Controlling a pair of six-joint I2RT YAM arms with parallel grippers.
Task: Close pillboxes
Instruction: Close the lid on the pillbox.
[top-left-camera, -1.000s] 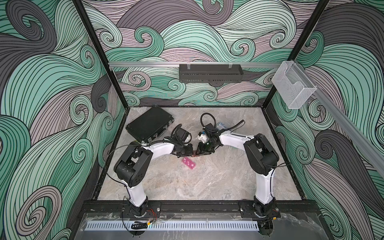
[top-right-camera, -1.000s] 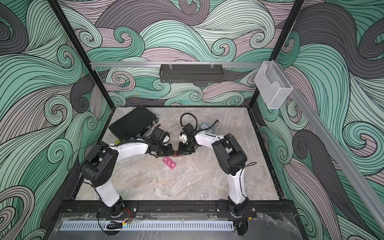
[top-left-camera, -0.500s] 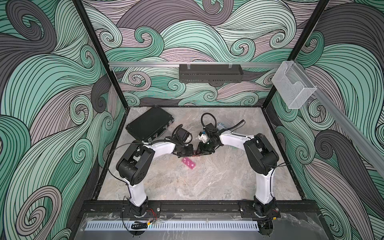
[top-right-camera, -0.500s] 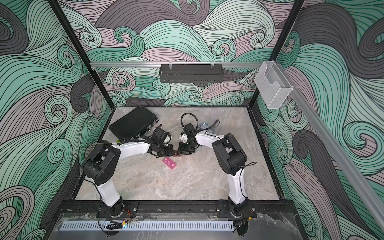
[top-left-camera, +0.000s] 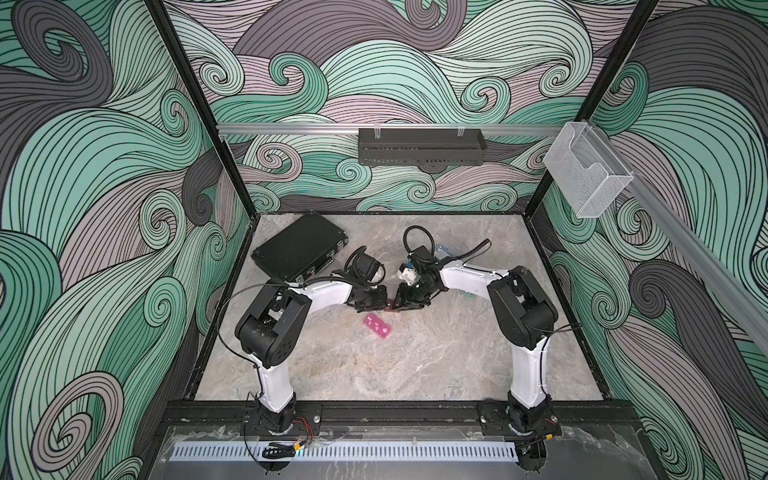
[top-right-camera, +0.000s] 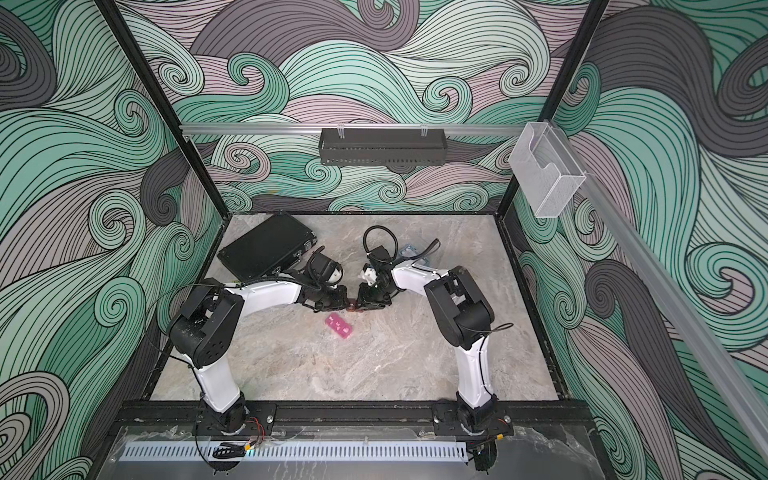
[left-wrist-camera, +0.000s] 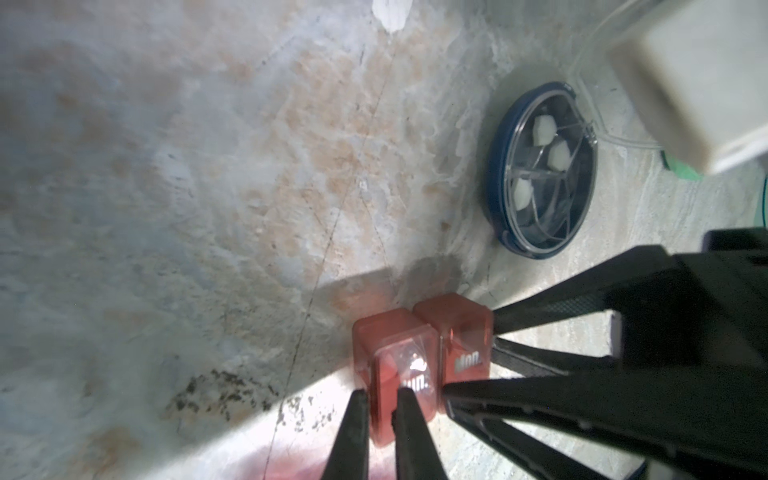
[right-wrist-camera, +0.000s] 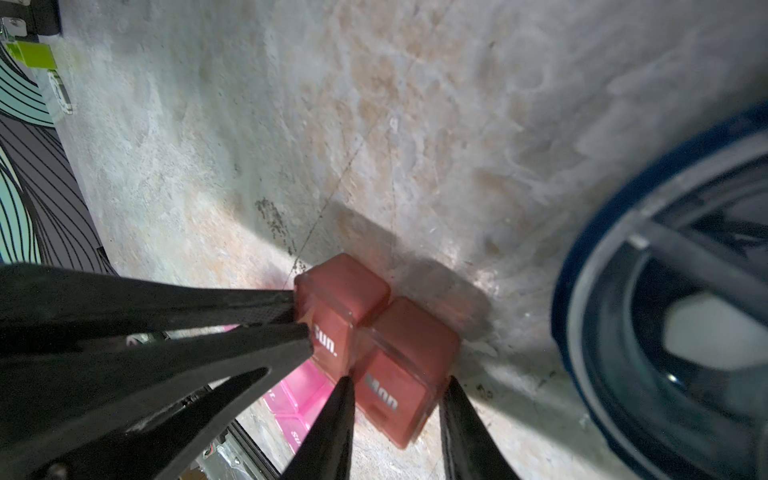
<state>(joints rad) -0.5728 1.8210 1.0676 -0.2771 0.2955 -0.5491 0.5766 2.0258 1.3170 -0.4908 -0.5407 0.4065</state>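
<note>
**Top views:** the left end effector (top-left-camera: 380, 306) and the right end effector (top-left-camera: 400, 307) meet at mid-tabletop (top-left-camera: 374, 374) on the brown two-cell pillbox (top-left-camera: 390, 308), a small dark block between their tips. The pink strip pillbox (top-left-camera: 377, 327) lies just nearer, apart from both arms. The light-blue pillbox (top-left-camera: 444, 252) shows at the far side behind the right arm, and a black case (top-left-camera: 299, 251) lies far left. Lids are too small to read here. **Left wrist view:** the left end effector stands narrow, nipping the edge of the cell marked "Sun.", where a pale glint shows under the lid. Beyond, the dark-blue round pillbox (left-wrist-camera: 540, 174) holds white tablets (left-wrist-camera: 559, 157) in spoked compartments under a clear cover; whether it is latched cannot be told. A sliver of the green pillbox (left-wrist-camera: 681, 171) shows past a white arm link. **Right wrist view:** the right end effector, moderately spread, grips the "Mon" cell across its sides. Both brown lids look lowered, the "Sun." one perhaps not yet snapped. The pink cells show beside the block, their state unclear. By this evidence the brown box is the step in hand, and the other four remain unconfirmed.
</note>
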